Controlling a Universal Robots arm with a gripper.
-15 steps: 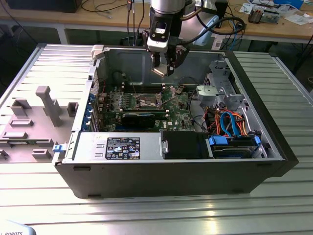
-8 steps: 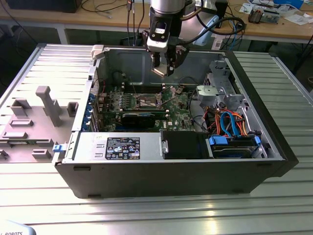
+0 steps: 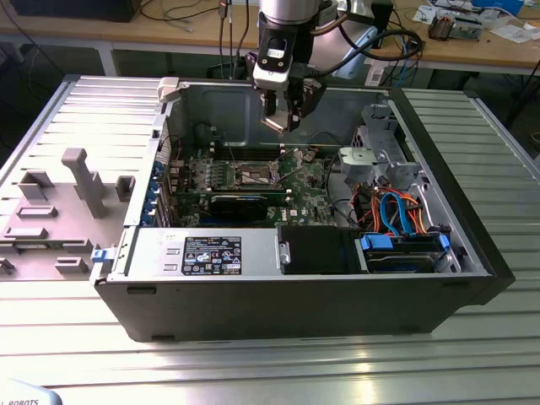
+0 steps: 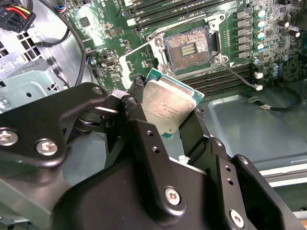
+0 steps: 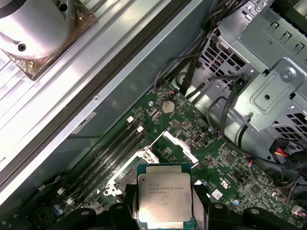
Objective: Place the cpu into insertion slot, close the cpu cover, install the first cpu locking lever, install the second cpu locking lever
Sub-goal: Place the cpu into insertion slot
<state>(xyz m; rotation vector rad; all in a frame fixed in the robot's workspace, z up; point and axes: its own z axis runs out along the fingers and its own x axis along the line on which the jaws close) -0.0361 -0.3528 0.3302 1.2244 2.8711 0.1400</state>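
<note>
While one gripper [image 3: 283, 118] is being held over one open computer case [image 3: 295, 299] in the exterior view, one cpu [image 4: 168, 105] is being clamped between its two fingers [image 4: 135, 103] in the second wrist view, one bare insertion slot [image 4: 188, 48] lying just beyond the fingertips. In the first wrist view, that cpu [image 5: 164, 196] is being gripped, one raised cpu cover [image 5: 180, 148] just beyond it.

The cpu [image 5: 164, 196] in hand [image 5: 164, 213] over motherboard [image 5: 229, 165]
</note>
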